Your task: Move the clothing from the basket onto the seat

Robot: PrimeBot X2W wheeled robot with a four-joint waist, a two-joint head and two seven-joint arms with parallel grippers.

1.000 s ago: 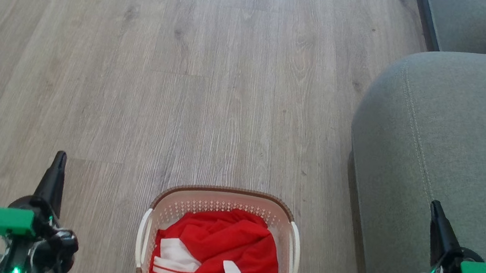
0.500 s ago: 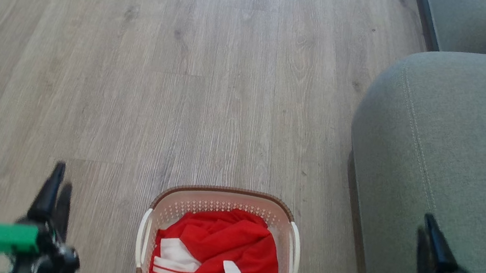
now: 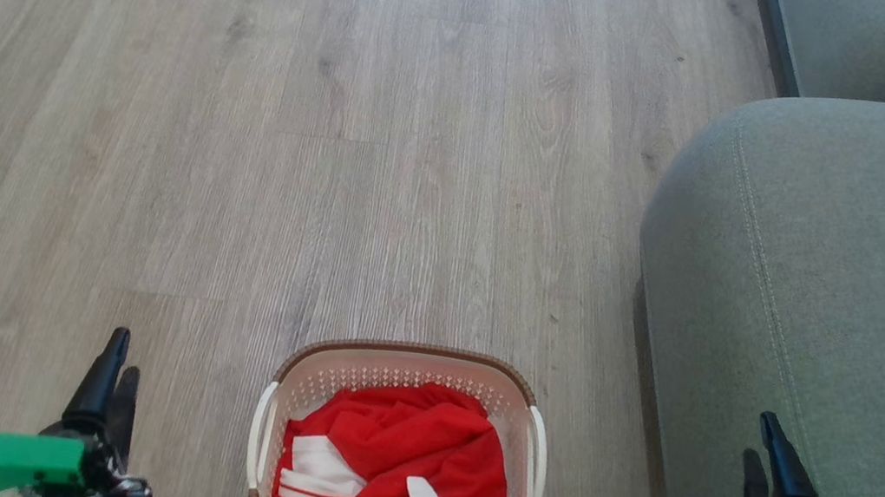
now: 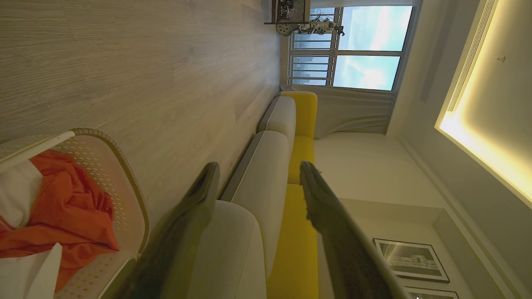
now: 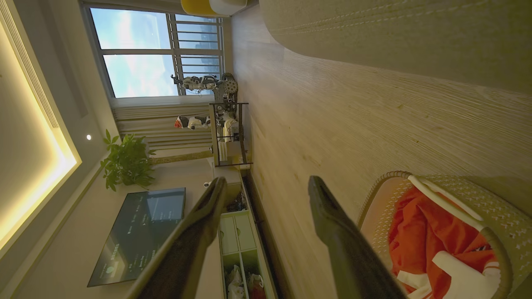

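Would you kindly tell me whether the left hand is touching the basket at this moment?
Apart. The head view shows a strip of bare floor between the left hand and the basket.

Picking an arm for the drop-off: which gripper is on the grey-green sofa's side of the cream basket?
The right gripper, seen against the grey-green fabric sofa; the left gripper is over wood floor, across the cream plastic basket.

Crumpled red clothing (image 3: pixel 413 446) with white panels lay heaped inside the cream, brown-rimmed basket (image 3: pixel 409 355) on the floor (image 3: pixel 251 123), near the bare grey-green seat (image 3: pixel 845 256).
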